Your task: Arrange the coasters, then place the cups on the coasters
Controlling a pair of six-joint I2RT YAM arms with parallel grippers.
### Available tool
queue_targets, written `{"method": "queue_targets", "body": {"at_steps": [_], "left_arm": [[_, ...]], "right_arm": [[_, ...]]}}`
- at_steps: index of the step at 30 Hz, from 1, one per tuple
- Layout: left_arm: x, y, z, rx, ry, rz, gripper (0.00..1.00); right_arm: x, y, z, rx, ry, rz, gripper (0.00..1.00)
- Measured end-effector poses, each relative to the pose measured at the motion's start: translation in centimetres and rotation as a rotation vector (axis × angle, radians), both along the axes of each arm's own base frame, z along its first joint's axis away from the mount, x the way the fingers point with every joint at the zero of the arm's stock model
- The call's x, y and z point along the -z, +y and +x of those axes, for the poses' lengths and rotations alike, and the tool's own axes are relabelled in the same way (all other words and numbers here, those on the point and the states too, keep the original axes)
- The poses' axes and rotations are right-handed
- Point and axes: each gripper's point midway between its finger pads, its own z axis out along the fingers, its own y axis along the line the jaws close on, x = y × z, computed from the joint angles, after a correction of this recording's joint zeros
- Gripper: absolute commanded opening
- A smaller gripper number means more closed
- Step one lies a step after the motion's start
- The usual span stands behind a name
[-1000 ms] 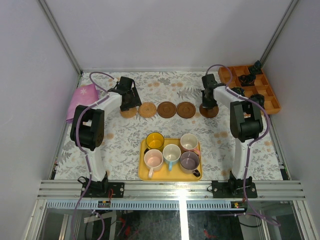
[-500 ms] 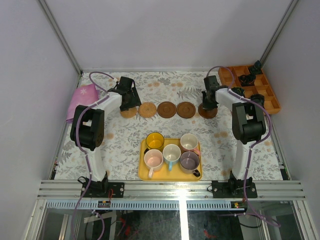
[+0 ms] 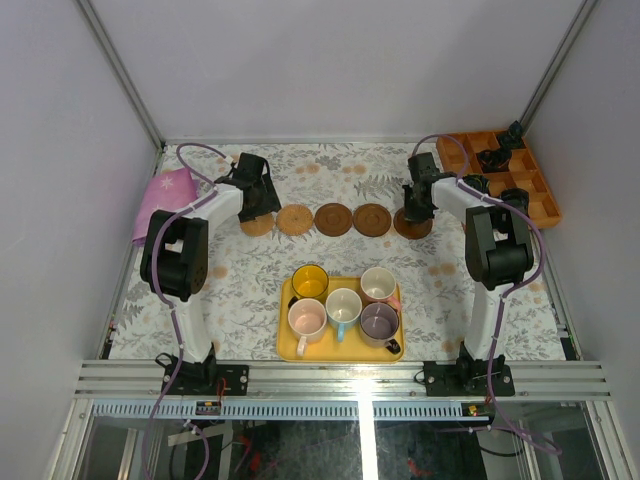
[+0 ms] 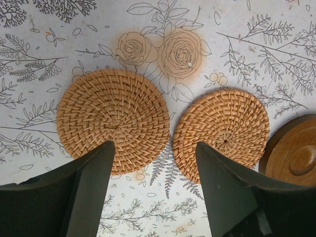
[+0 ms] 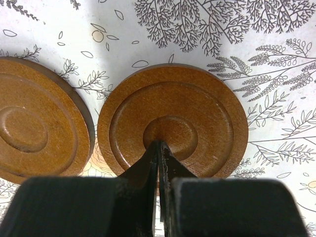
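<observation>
Right end effector [image 5: 159,146] closed; dark coaster [image 5: 202,111] near rim hidden.

There are five coasters [image 3: 333,219], five cups [image 3: 343,303], one tray [image 3: 285,346], one cloth [image 3: 165,190], one box [image 3: 543,207] and perhaps three black objects [image 3: 493,158].

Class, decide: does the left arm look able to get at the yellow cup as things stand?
Probably yes: the open, empty left gripper hovers nearby, and the yellow cup stands uncovered at the tray's far-left corner.

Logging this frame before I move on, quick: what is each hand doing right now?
Left hand: open, empty, above two woven coasters.
Right hand: shut, holding nothing, tips at the centre of a dark wooden coaster.
</observation>
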Motion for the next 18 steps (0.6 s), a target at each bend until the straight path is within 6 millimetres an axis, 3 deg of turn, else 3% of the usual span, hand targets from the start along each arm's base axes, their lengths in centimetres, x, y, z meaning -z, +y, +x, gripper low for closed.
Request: {"method": "queue_targets", "body": {"at_steps": [18], "left_arm": [[0.0, 0.1, 0.0, -0.005, -0.001, 0.005, 0.67]], "right_arm": [[-0.3, 0.3, -1.1, -0.015, 0.045, -0.013, 0.00]]}}
